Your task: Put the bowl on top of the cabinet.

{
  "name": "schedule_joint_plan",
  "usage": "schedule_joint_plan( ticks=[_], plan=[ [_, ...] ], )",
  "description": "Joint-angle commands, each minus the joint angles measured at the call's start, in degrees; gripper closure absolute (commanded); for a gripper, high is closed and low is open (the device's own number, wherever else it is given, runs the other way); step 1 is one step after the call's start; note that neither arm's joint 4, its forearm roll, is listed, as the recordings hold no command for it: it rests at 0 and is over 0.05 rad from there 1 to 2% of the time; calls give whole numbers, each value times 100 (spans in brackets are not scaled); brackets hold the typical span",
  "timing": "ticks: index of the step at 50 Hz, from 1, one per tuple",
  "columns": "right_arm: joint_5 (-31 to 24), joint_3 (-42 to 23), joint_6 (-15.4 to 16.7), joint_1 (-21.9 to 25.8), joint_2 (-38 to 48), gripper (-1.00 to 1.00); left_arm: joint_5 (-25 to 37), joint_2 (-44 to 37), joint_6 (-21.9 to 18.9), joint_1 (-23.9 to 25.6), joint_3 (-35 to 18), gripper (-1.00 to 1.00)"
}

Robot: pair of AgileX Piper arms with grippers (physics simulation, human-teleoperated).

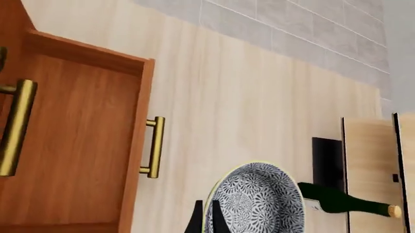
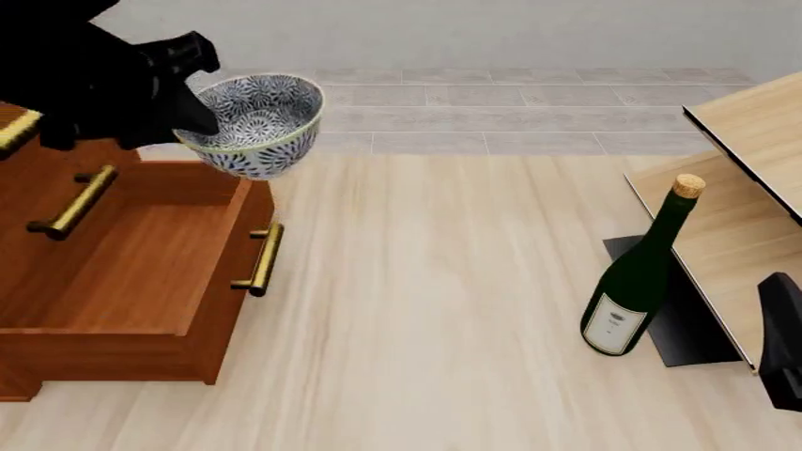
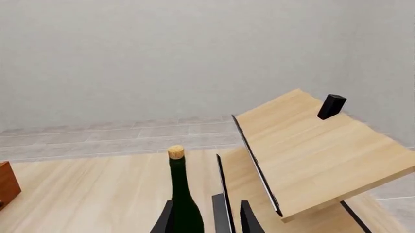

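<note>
Speckled bowl (image 2: 258, 120) gripped by left hand (image 2: 188, 113) right of cabinet (image 2: 119, 272); bottle (image 2: 637, 277) label unreadable; right hand (image 3: 207, 216) parted.

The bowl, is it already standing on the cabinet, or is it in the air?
In the air. The left gripper holds the bowl by its rim, tilted, to the right of the cabinet, not touching it.

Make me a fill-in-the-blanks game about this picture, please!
1. The left gripper holds the ____ by its rim.
2. The bottle stands upright and has a ____ in its top.
3. The bowl is up in the air to the right of the brown ____.
4. The cabinet handles are the colour of ____.

Missing words: bowl; cork; cabinet; brass
</note>
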State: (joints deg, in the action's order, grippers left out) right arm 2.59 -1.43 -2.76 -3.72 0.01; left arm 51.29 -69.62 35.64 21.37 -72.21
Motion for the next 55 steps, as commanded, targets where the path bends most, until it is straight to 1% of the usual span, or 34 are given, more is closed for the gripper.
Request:
schedule_joint_plan(
  ticks=[1, 2, 3, 6, 7, 8, 9, 10, 11, 13, 14, 15, 16, 17, 20, 21, 23, 24, 25, 28, 29, 32, 33, 34, 41, 42, 43, 44, 45, 49, 50, 51, 53, 55],
  plan=[
    [47, 43, 7, -6, -1, -100, 1052, 81, 484, -304, -1034, 100],
    [10, 2, 9, -6, 0, -100, 1132, 58, 475, -267, -1240, 100],
    [-9, -16, 11, -8, 0, -100, 1243, 52, 458, -449, -1333, 100],
    [-7, -17, 22, 2, 0, -100, 1474, -12, 583, -432, -1666, 100],
    [-2, -13, 24, 6, 0, -100, 1564, -56, 555, -417, -1811, 100],
    [33, 23, 31, 10, -1, -100, 1662, -32, 635, -559, -1932, 100],
    [25, 14, 31, 10, -1, -100, 1728, -79, 619, -485, -2105, 100],
    [24, 14, 31, 10, -1, -100, 1730, -81, 619, -485, -2110, 100],
    [6, -6, 28, 7, 0, -100, 1837, -99, 605, -604, -2229, 100],
    [20, 10, 27, 3, -1, -100, 1860, -116, 568, -686, -2458, 100],
    [20, 10, 27, 6, -1, -100, 1856, -101, 578, -767, -2430, 100],
    [23, 12, 27, 6, -1, -100, 1858, -122, 582, -714, -2477, 100],
    [25, 15, 26, 4, -1, -100, 1859, -125, 589, -775, -2499, 100],
    [27, 16, 26, 4, -1, -100, 1860, -101, 586, -949, -2578, 100],
    [24, 15, 32, 14, -1, -100, 1860, -62, 629, -1116, -2656, 100],
    [27, 27, 39, 26, -1, -100, 1860, -60, 656, -1265, -2711, 100],
    [19, 23, 45, 36, -1, -100, 1860, -84, 676, -1246, -2761, 100],
    [20, 26, 54, 47, -1, -100, 1861, -72, 675, -1507, -2780, 100],
    [25, 33, 63, 57, -1, -100, 1861, -104, 721, -1446, -2874, 100],
    [14, 22, 65, 48, -1, -100, 1861, -122, 801, -1658, -3010, 100],
    [25, 32, 61, 45, -1, -100, 1861, -124, 813, -1797, -3028, 100],
    [17, 26, 60, 42, -1, -100, 1861, -159, 837, -1921, -3098, 100],
    [3, 11, 65, 47, -1, -100, 1861, -191, 864, -2128, -3134, 100],
    [3, 11, 65, 47, -1, -100, 1861, -192, 864, -2128, -3135, 100],
    [26, 31, 67, 47, -1, -100, 1861, -310, 996, -2888, -3305, 100],
    [27, 32, 67, 47, -1, -100, 1861, -310, 996, -2889, -3306, 100],
    [33, 39, 66, 46, -1, -100, 1861, -349, 938, -3019, -3397, 100],
    [27, 32, 64, 49, -1, -100, 1861, -363, 973, -3029, -3393, 100],
    [16, 21, 63, 50, -1, -100, 1861, -393, 924, -3277, -3513, 100],
    [27, 22, 58, 44, -1, -100, 1861, -490, 843, -3741, -3616, 100],
    [27, 22, 58, 44, -1, -100, 1861, -491, 843, -3741, -3616, 100],
    [52, 47, 50, 40, -1, -100, 1861, -522, 879, -3929, -3614, 100],
    [53, 45, 51, 44, -1, -100, 1861, -548, 895, -4039, -3613, 100],
    [50, 43, 52, 47, -1, -100, 1861, -569, 906, -4253, -3644, 100]
  ],
)
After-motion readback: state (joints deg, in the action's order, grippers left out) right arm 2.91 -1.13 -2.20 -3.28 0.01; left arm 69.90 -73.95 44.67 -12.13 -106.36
